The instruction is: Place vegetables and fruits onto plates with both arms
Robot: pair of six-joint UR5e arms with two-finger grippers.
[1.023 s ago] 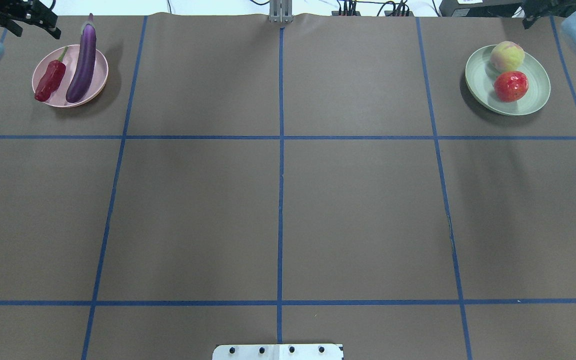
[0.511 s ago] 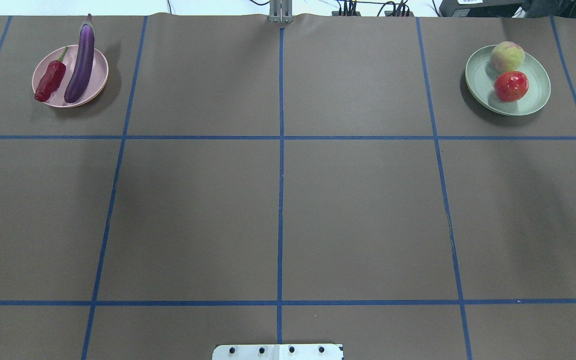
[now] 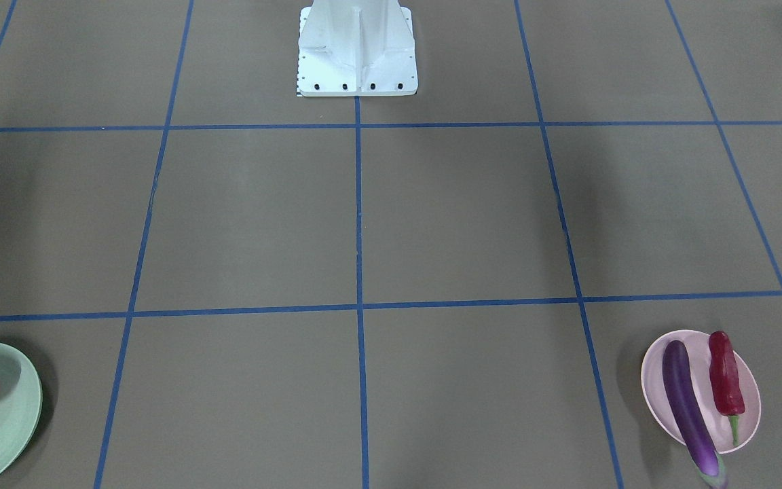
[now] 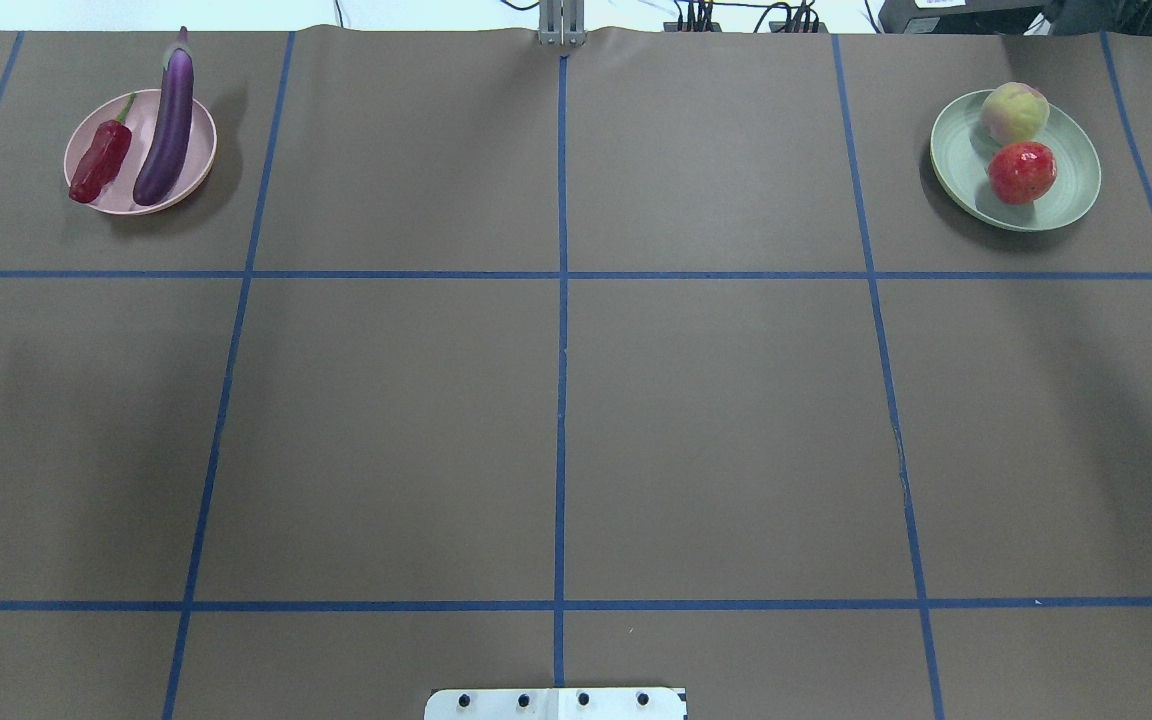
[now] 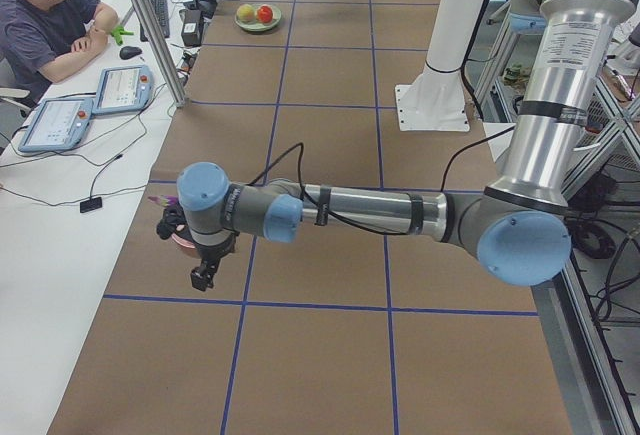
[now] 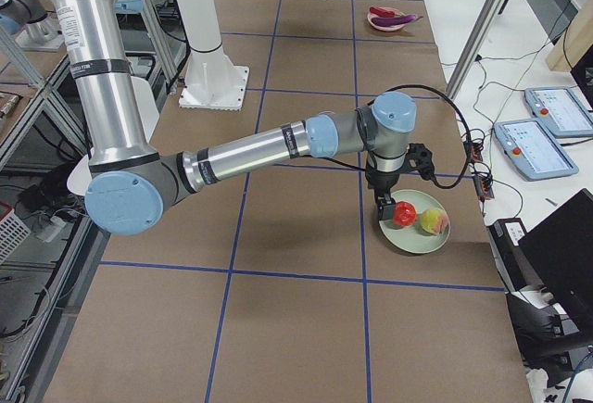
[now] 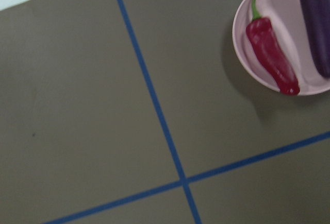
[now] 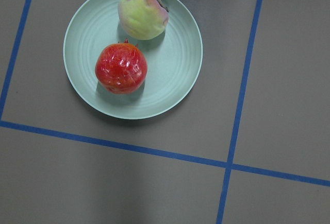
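The purple eggplant (image 4: 166, 125) and red chili pepper (image 4: 101, 160) lie side by side on the pink plate (image 4: 198, 160) at the far left. They also show in the left wrist view: the chili (image 7: 271, 56), the eggplant (image 7: 314, 23) and the plate (image 7: 241, 38). The peach (image 4: 1014, 112) and pomegranate (image 4: 1022, 172) sit on the mint green plate (image 4: 1066, 195) at the far right. In the right wrist view the pomegranate (image 8: 121, 68) and peach (image 8: 143, 12) sit on that plate (image 8: 175, 80). My left gripper (image 5: 203, 277) hangs beside the pink plate (image 5: 183, 244). My right gripper (image 6: 381, 210) hangs beside the green plate (image 6: 412, 238). I cannot tell whether either is open or shut.
The white pedestal base (image 3: 357, 47) stands at the middle of the robot's side. Blue tape lines divide the brown table into squares. An operator (image 5: 45, 20) sits at a side desk with tablets beyond the far edge.
Both grippers, at the top corners of the overhead view a second ago, have left that view. The produce and the plates have stayed in place.
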